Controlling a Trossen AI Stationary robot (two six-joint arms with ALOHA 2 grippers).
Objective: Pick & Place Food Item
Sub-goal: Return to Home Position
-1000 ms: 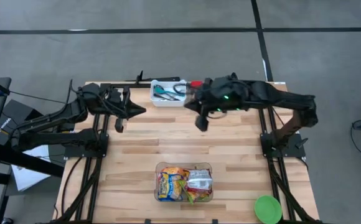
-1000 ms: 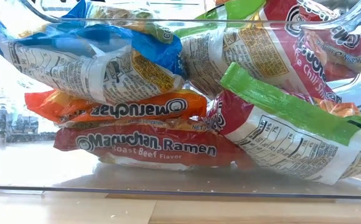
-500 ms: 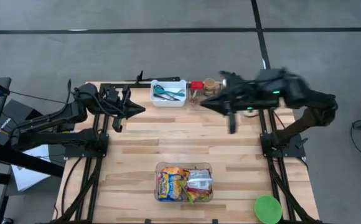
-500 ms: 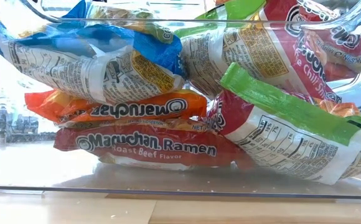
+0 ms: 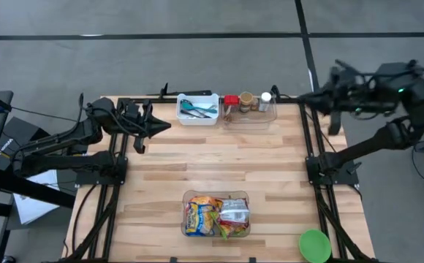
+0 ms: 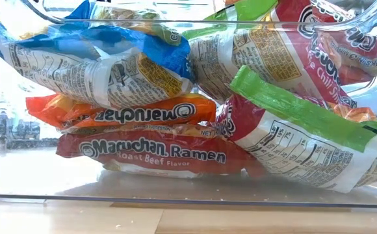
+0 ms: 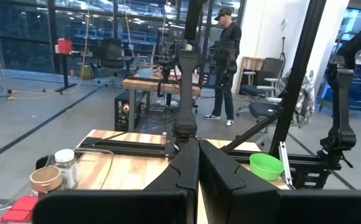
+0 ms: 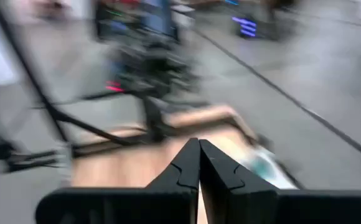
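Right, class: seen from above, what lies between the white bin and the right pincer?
In the high view, a clear tray holding small jars sits between the white bin and the right pincer; the rest of that stretch is bare wood.

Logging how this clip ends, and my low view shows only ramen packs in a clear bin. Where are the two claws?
Observer: The right claw is by the far right corner of the table, shut on nothing.
Operator: And the left one?
Observer: The left claw is over the far left part, also shut, just left of the white bin.
Operator: Anything in that bin?
Observer: Yes, dark and blue-green utensils lie inside it.
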